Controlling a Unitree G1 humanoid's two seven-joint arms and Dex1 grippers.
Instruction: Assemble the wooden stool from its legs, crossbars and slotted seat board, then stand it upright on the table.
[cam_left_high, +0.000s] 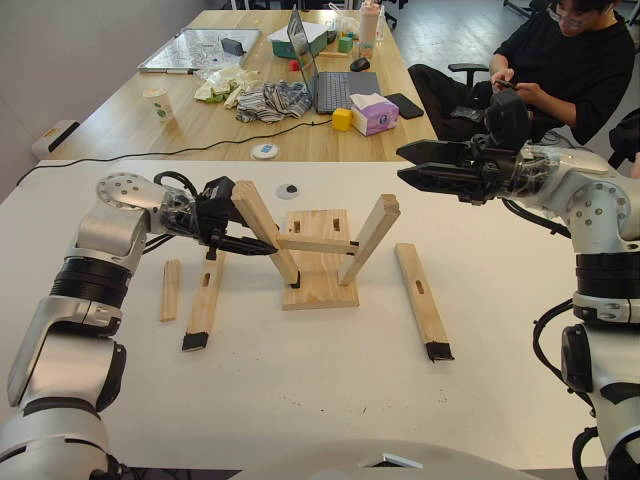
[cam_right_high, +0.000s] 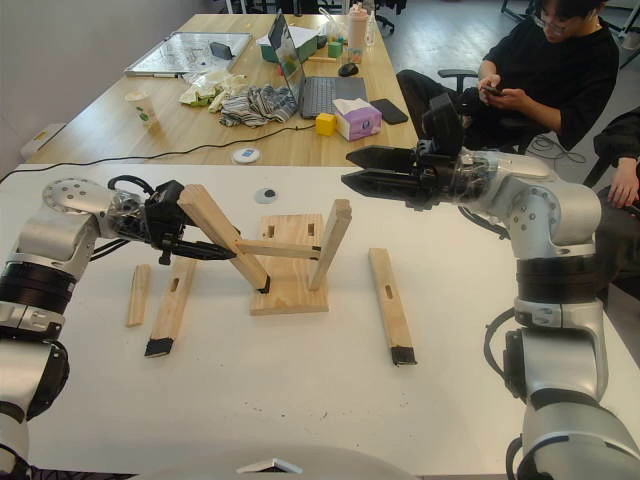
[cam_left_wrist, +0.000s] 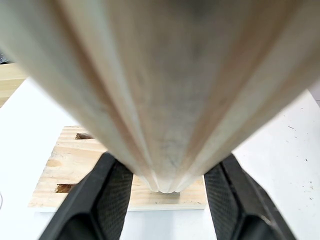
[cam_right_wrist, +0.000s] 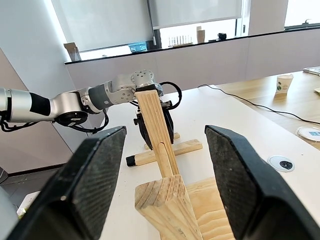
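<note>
Item: part-built wooden stool on the white table (cam_left_high: 330, 390). The seat board (cam_left_high: 322, 285) lies flat at mid-table with its slots facing up. Two legs stand in it, both tilted, joined partway up by a crossbar (cam_left_high: 315, 243). The left-hand leg (cam_left_high: 268, 235) leans up towards the robot's left; the left gripper (cam_left_high: 250, 232) is clamped across its upper part, one finger on each side. The right-hand leg (cam_left_high: 370, 238) leans up towards the robot's right, and nothing is holding it. The right gripper (cam_left_high: 400, 165) hovers with its fingers well apart and pointing towards the robot's left, apart from all wood. Key relation: the top end of the right-hand leg sits just below the right gripper's fingertips, with its long axis rising from the board towards that gripper. The right wrist view shows this end low down, in line with the gap between the fingers. The right arm is plainly the nearer one, so a short descent before closing looks like the move called for. Loose parts: a slotted leg (cam_left_high: 424, 315) with a dark foot lies to the right of the board, lengthwise away from the robot; a second slotted leg (cam_left_high: 203, 305) and a short crossbar (cam_left_high: 171, 290) lie side by side to the left. Writing: none is legible on any stool part
</note>
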